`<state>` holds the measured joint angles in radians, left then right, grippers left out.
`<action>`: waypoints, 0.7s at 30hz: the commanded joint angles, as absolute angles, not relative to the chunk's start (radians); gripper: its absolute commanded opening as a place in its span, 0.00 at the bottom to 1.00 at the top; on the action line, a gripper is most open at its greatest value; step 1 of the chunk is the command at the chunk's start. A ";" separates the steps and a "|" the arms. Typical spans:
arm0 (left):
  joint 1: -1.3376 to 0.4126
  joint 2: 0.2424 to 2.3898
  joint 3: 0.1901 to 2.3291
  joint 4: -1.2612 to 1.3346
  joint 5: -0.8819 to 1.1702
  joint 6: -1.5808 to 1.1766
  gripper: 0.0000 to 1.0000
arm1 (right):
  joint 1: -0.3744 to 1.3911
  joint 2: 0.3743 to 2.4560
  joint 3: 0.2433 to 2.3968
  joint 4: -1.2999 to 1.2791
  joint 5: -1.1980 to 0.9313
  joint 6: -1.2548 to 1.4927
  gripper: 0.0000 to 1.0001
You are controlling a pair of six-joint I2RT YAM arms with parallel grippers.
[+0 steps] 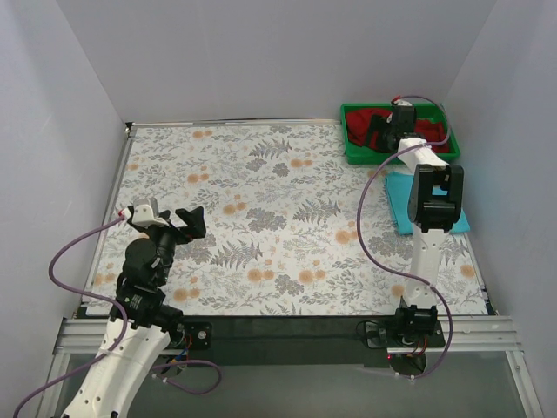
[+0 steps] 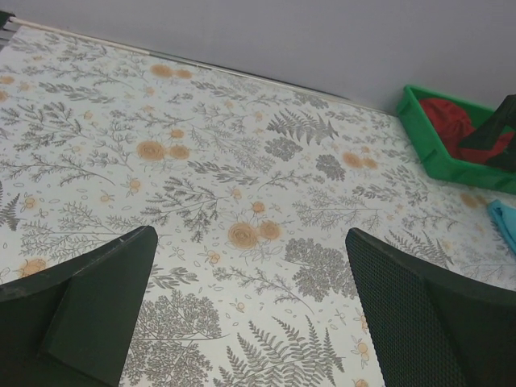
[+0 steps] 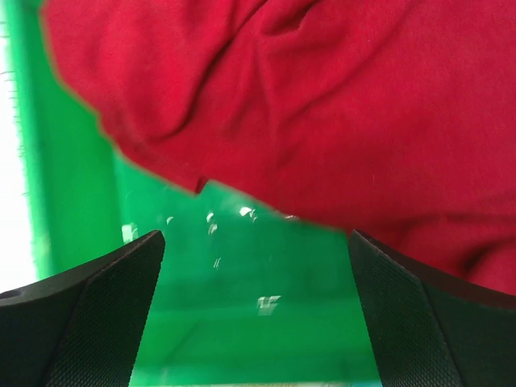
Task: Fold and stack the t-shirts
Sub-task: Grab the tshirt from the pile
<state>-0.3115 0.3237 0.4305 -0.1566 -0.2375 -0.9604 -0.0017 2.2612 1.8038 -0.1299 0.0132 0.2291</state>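
The dark red t-shirt (image 1: pixel 359 120) lies crumpled in the green tray (image 1: pixel 352 155) at the back right. My right gripper (image 1: pixel 389 137) reaches down into that tray. In the right wrist view it (image 3: pixel 254 242) stands open over the bare tray floor (image 3: pixel 242 314), with the red shirt's (image 3: pixel 322 97) edge just beyond its fingertips. The light blue t-shirt (image 1: pixel 402 198) is a folded rectangle on the table in front of the tray, partly hidden by the right arm. My left gripper (image 1: pixel 186 226) hovers open at the near left, nothing between its fingers (image 2: pixel 97 306).
A floral tablecloth (image 1: pixel 261 192) covers the table. White walls close in the back and both sides. From the left wrist view the tray (image 2: pixel 435 153), the red shirt (image 2: pixel 445 117) and a corner of the blue shirt (image 2: pixel 505 222) show at the far right.
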 commanded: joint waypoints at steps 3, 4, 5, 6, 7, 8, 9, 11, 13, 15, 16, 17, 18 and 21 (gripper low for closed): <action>-0.314 0.379 0.430 -0.161 -0.224 -0.939 0.98 | 0.011 2.370 1.946 -0.048 0.092 0.210 0.84; -0.314 0.383 0.428 -0.163 -0.222 -0.939 0.98 | 0.011 2.387 1.983 -0.037 0.100 0.210 0.84; -0.314 0.388 0.429 -0.163 -0.218 -0.937 0.98 | 0.011 2.407 1.999 -0.035 0.101 0.212 0.84; -0.314 0.396 0.428 -0.163 -0.215 -0.937 0.98 | 0.011 2.440 2.019 -0.034 0.103 0.215 0.84; -0.313 0.397 0.428 -0.163 -0.213 -0.937 0.98 | 0.011 2.457 2.048 -0.032 0.097 0.224 0.84; -0.314 0.403 0.428 -0.161 -0.212 -0.936 0.98 | 0.011 2.473 2.066 -0.032 0.089 0.229 0.82; -0.314 0.405 0.428 -0.163 -0.210 -0.934 0.98 | 0.011 2.500 2.080 -0.034 0.077 0.241 0.78; -0.314 0.411 0.429 -0.163 -0.207 -0.936 0.98 | 0.009 2.523 2.112 -0.032 0.049 0.258 0.73; -0.314 0.414 0.428 -0.163 -0.203 -0.934 0.98 | 0.011 2.552 2.129 -0.026 0.013 0.281 0.67; -0.314 0.414 0.429 -0.164 -0.203 -0.934 0.97 | 0.009 2.575 2.149 -0.017 0.008 0.307 0.53; -0.314 0.414 0.430 -0.164 -0.201 -0.934 0.97 | 0.011 2.582 2.154 -0.011 -0.033 0.314 0.49; -0.314 0.414 0.430 -0.164 -0.199 -0.934 0.97 | 0.011 2.588 2.158 -0.009 -0.043 0.322 0.37; -0.314 0.414 0.428 -0.164 -0.199 -0.933 0.97 | 0.009 2.591 2.160 0.020 -0.052 0.333 0.31; -0.314 0.417 0.430 -0.163 -0.196 -0.933 0.97 | 0.011 2.585 2.164 0.046 -0.084 0.345 0.11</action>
<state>-0.3115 0.4118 0.4305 -0.1577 -0.2089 -0.9474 0.0006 2.5759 2.1208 -0.0250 -0.0128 0.3023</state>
